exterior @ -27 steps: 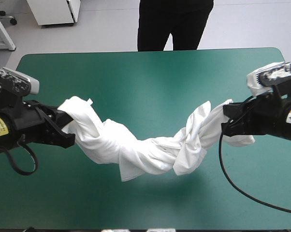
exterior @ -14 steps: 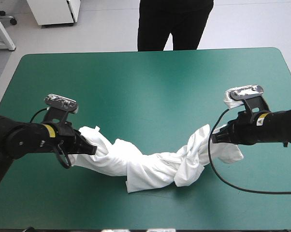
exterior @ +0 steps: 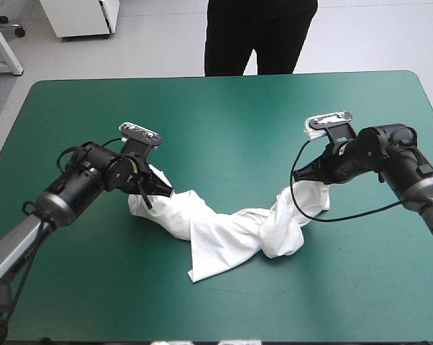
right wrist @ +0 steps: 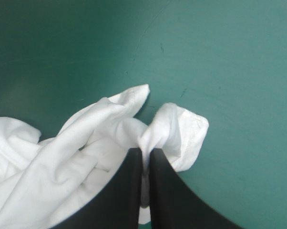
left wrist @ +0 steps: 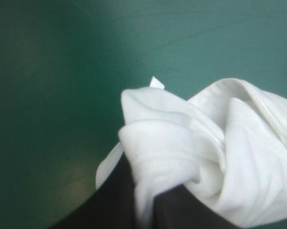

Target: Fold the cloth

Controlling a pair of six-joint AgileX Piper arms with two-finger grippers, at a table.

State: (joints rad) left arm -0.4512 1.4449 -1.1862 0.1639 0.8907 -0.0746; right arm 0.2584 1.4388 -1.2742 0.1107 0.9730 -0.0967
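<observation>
The white T-shirt lies as a twisted rope across the middle of the teal-green table, sagging toward the near edge. My left gripper is shut on the T-shirt's left end, low over the cover; in the left wrist view bunched cloth spills over the black fingers. My right gripper is shut on the T-shirt's right end. The right wrist view shows a fold of cloth pinched between the fingers, with more cloth trailing off to one side.
Bare teal-green cover stretches beyond the T-shirt to the far edge and along the near edge.
Both arms have come down and inward toward the table's middle, carrying the T-shirt's ends. The cloth, earlier stretched and hanging between them, now rests on the cover in a shorter bundle.
</observation>
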